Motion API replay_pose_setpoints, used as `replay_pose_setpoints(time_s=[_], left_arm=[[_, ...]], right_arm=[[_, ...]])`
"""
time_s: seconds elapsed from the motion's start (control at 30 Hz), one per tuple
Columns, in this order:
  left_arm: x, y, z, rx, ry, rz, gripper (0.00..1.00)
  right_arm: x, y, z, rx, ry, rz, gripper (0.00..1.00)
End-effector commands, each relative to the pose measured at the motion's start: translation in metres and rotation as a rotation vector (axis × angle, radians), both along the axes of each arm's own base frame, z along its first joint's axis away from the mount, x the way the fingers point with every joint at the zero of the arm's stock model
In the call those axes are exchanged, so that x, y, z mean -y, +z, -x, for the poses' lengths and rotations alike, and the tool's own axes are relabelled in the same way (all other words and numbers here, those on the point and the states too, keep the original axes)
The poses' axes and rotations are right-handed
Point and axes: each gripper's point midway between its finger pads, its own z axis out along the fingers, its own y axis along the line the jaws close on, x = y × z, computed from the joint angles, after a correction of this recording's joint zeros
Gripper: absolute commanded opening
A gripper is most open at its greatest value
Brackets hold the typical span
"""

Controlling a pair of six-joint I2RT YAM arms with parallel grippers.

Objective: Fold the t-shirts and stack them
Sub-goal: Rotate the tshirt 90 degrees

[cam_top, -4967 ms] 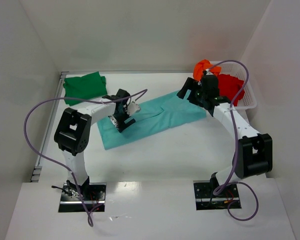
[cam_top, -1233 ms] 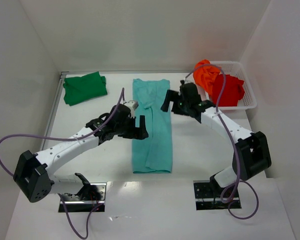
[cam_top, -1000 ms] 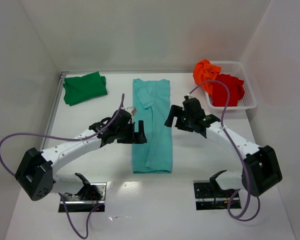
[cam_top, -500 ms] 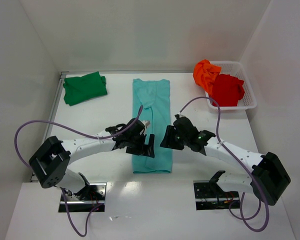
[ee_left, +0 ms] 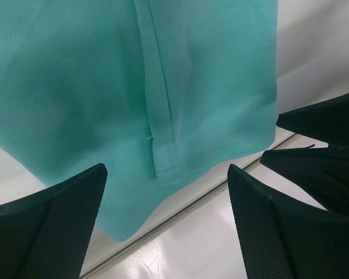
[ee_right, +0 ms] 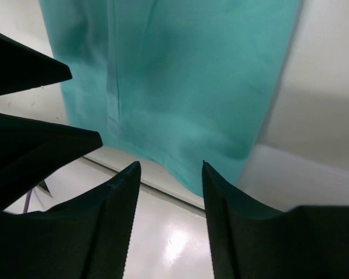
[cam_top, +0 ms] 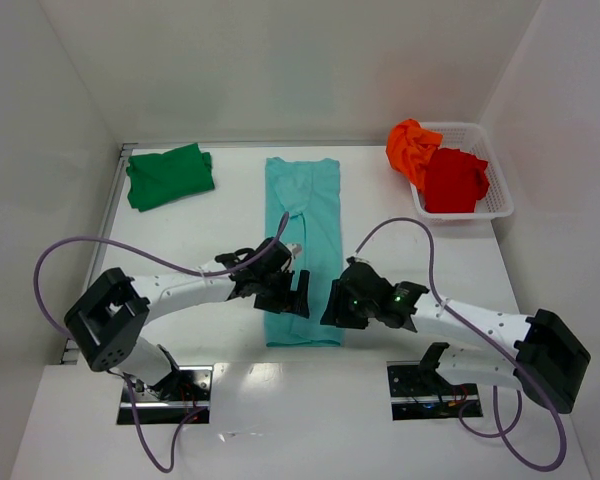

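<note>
Left gripper (ee_left: pixel 166 174) and right gripper (ee_right: pixel 170 168) hover, fingers spread, the light teal t-shirt (cam_top: pixel 307 215) hem (near end) just beneath each.

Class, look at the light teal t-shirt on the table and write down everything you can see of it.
The light teal t-shirt is soft, finely knitted cloth, folded lengthwise into a long narrow strip. It lies flat on the white table, running from close to the far edge almost to the near edge, midway across. A stitched seam runs along its length to the near hem. The left gripper and right gripper are open over its near end; neither grips it.
</note>
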Motion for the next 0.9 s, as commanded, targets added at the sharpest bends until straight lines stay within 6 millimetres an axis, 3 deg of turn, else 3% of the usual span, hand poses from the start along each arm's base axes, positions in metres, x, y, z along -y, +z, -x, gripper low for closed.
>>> replay_pose_setpoints(time_s=[0.0,0.3,0.43,0.57,0.77,0.87], left_arm=[[0.001,0.0,0.002,-0.021,0.016,0.008,0.92],[0.008,-0.003,0.006,-0.047,-0.008,0.017,0.89],[0.012,-0.002,0.009,-0.068,-0.024,0.033,0.89],[0.013,-0.007,0.013,-0.08,-0.033,0.02,0.89],[0.02,-0.004,0.013,-0.091,-0.04,0.051,0.84],[0.022,-0.006,0.013,-0.104,-0.045,0.049,0.79]], right_arm=[[0.01,-0.011,0.007,-0.033,-0.042,0.053,0.54],[0.022,-0.027,0.016,-0.064,-0.032,0.105,0.57],[0.027,-0.034,0.02,-0.076,-0.032,0.121,0.49],[0.024,-0.04,0.021,-0.093,-0.021,0.115,0.48],[0.029,-0.042,0.018,-0.088,-0.03,0.16,0.23],[0.032,-0.043,0.019,-0.089,-0.034,0.174,0.17]])
